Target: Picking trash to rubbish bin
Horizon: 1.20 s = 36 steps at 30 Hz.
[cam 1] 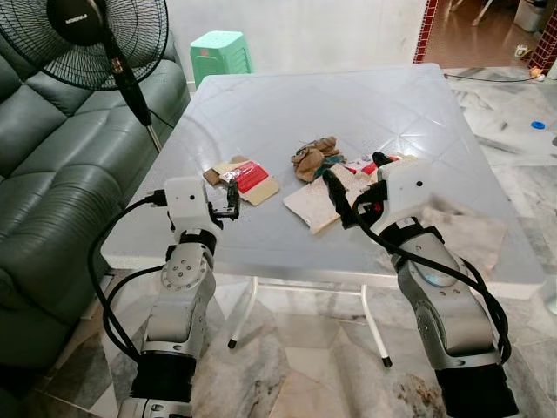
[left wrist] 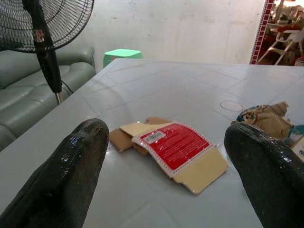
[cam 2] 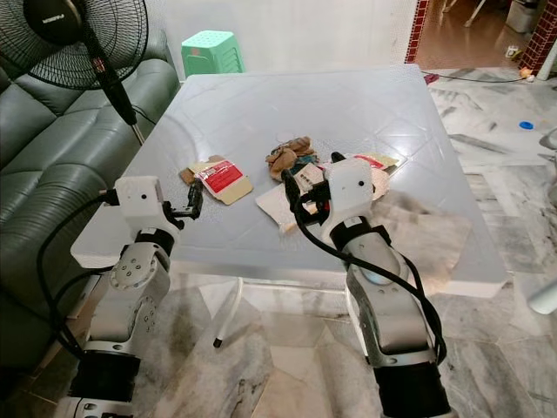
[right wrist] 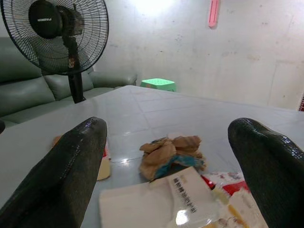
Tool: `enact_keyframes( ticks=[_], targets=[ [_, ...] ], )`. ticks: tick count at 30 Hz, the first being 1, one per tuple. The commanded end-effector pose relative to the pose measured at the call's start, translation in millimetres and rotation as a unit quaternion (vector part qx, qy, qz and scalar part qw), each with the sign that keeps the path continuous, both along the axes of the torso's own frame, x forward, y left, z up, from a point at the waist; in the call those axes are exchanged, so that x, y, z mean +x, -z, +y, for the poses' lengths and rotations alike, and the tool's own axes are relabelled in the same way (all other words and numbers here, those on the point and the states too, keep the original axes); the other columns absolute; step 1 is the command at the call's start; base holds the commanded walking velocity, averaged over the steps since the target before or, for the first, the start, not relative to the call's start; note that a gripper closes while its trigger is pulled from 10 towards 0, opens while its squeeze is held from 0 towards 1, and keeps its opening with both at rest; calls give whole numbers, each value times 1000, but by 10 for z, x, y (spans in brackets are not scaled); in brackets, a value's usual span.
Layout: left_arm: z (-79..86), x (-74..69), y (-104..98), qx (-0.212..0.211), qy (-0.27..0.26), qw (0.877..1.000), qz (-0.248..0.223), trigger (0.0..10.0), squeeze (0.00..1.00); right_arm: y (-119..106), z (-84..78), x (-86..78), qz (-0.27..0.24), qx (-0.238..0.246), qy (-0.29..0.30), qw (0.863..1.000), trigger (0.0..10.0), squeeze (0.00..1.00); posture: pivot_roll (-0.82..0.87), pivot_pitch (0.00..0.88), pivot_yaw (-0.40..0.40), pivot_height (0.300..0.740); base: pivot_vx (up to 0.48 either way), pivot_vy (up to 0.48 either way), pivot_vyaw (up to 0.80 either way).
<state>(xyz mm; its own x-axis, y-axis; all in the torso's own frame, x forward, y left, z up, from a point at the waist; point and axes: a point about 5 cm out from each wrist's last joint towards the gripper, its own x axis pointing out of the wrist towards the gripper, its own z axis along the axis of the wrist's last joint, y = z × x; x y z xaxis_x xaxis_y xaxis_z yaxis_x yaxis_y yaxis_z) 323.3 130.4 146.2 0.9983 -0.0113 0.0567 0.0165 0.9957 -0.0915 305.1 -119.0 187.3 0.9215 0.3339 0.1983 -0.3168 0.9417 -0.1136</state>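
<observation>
Trash lies on the grey table (cam 1: 278, 104): a flattened red-and-tan carton (cam 1: 244, 179), a crumpled brown paper wad (cam 1: 314, 158), a white printed sheet (cam 1: 318, 204) and red-and-white wrappers (cam 1: 385, 163). My left gripper (cam 1: 232, 201) hovers at the table's front edge, just short of the carton (left wrist: 173, 147), open and holding nothing. My right gripper (cam 1: 357, 178) is open over the white sheet (right wrist: 156, 202), with the paper wad (right wrist: 168, 154) just beyond its fingers and nothing held.
A standing fan (cam 1: 104, 35) and a green sofa (cam 1: 52, 165) are on the left. A green plastic stool (cam 1: 220, 54) stands behind the table. Marble floor (cam 1: 522, 174) spreads to the right, and the table's white legs (cam 1: 374, 326) stand below the front edge.
</observation>
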Motion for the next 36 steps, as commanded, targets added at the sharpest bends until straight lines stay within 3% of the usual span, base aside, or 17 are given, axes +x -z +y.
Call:
enact_keyframes(
  ticks=[1, 16, 21, 28, 36],
  targets=[
    [29, 9, -31, -1, -5, 1000, -2, 10000, 0, -46, 33, 7, -12, 0, -6, 1000, 10000, 0, -40, 10, 82, 740, 442, 0, 0],
    [16, -8, 1, -10, -10, 1000, 8, 10000, 0, -52, 49, -1, -14, -4, -12, 1000, 10000, 0, -41, 18, 77, 740, 433, 0, 0],
    [35, -36, 15, -10, -19, 1000, 9, 10000, 0, -44, 62, -10, -11, -6, -19, 1000, 10000, 0, -42, 20, 72, 740, 0, 0, 0],
    [206, -112, 165, 0, -79, 996, 50, 10000, 0, 8, 142, -99, 19, -24, -92, 995, 10000, 0, -45, 18, 71, 740, 0, 0, 0],
    [371, -196, 358, 2, -113, 988, 103, 10000, 0, 72, 117, -149, 34, -23, -94, 995, 10000, 0, -43, 24, 62, 740, 0, 0, 0]
  ],
)
